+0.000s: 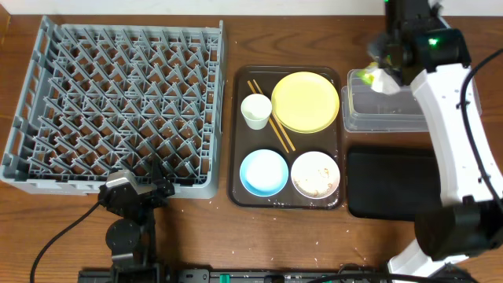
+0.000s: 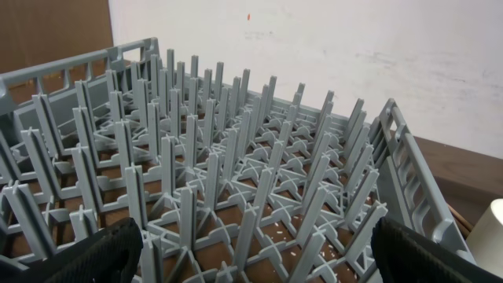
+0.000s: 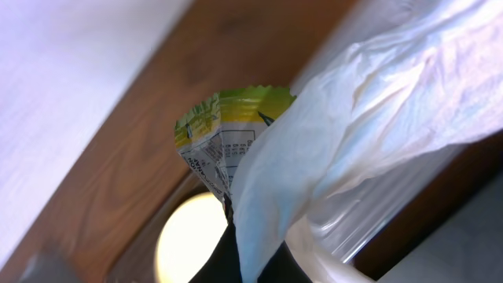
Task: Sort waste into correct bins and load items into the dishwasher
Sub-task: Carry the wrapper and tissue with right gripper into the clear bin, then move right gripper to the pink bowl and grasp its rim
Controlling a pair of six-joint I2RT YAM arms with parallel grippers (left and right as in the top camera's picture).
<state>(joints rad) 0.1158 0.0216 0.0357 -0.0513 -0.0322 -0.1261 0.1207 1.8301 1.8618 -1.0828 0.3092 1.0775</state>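
Clamping snack wrapper [image 3: 224,134] and white paper [image 3: 314,157], right hand [image 3: 250,263] holds the wrapper lengthwise straight ahead; left hand [image 2: 251,255] gapes wide.

Overhead looks straight down on the whole table [image 1: 299,31]. Left wrist, low at the near edge, faces far across the dish rack [image 2: 236,181]. Right wrist sits tight against the wrapper [image 3: 224,130]. Overhead shares both.
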